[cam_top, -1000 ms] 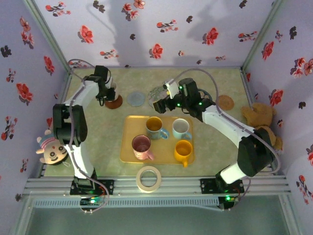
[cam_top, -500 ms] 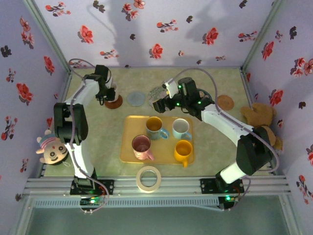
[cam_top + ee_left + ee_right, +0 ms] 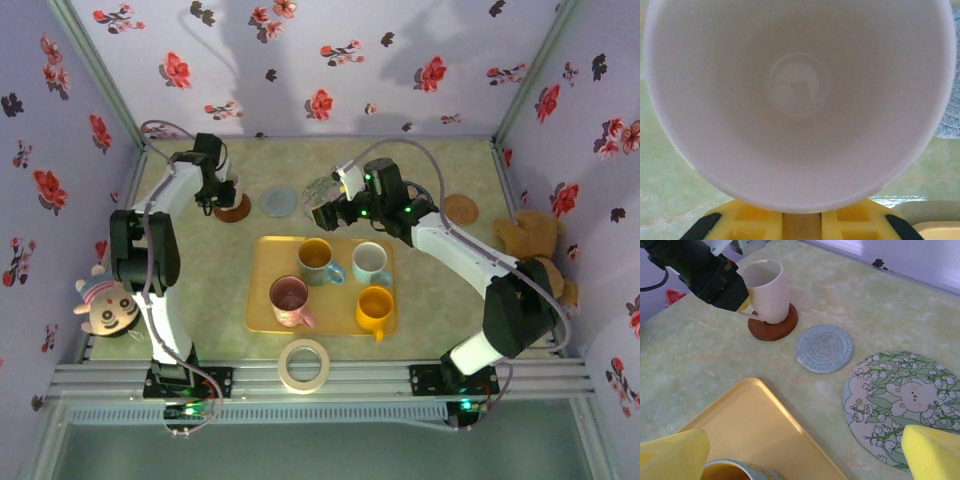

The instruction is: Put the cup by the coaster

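Left gripper (image 3: 742, 304), upper left of the right-wrist view, clamped on the handle of the pale cup (image 3: 767, 290), which stands on the brown coaster (image 3: 774, 330). Right gripper (image 3: 802, 450), jaws spread wide and empty, at the bottom edge over the yellow tray (image 3: 755, 425). Grey coaster (image 3: 824, 348) at centre; floral coaster (image 3: 900, 400) lower right.

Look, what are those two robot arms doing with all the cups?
The left gripper is holding a pale cup by its handle. The cup stands on a brown coaster at the far left of the table. The right gripper is wide open and holds nothing. It hovers near a flowery bunny mat, with a small blue-grey coaster between the mat and the brown coaster. Four other mugs wait on the yellow tray.
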